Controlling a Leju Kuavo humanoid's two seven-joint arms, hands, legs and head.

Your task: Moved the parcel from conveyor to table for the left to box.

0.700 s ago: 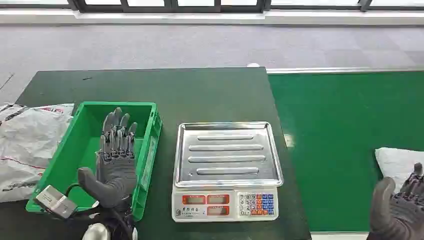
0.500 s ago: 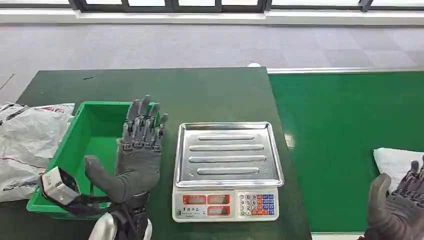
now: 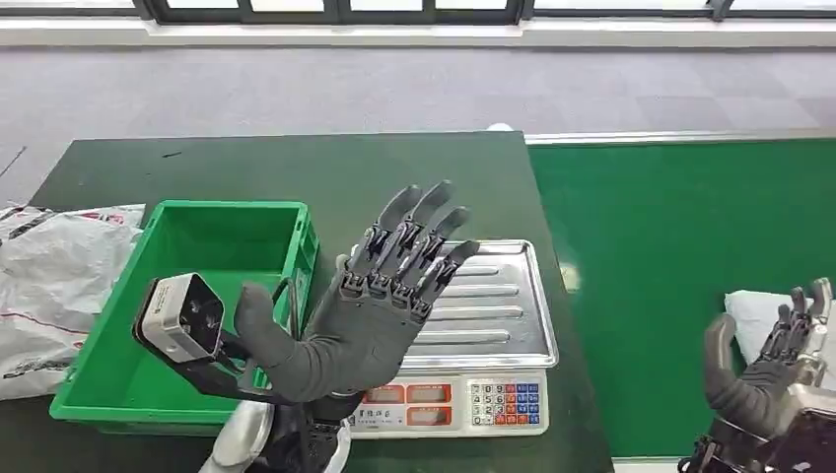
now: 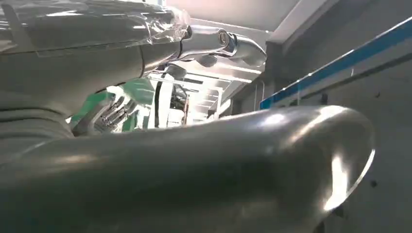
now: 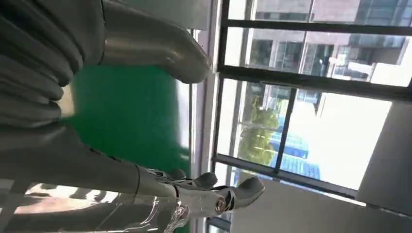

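Observation:
A white parcel [image 3: 764, 320] lies on the green conveyor belt [image 3: 670, 256] at the right edge of the head view. My right hand [image 3: 774, 360] hovers just in front of it, fingers apart and pointing up, holding nothing. My left hand [image 3: 380, 296] is raised, palm open and fingers spread, over the left part of the scale's steel tray [image 3: 493, 291]. The green plastic box [image 3: 187, 315] sits empty on the dark table [image 3: 296, 168] to the left of that hand.
A weighing scale with a keypad [image 3: 453, 399] stands between the box and the belt. A crumpled white and grey bag [image 3: 49, 276] lies at the table's left edge. Grey floor and a window wall run beyond the table.
My left hand has swung from over the green box to the right and up, now above the scale tray. My right hand has lowered slightly and turned its fingers upright by the parcel.

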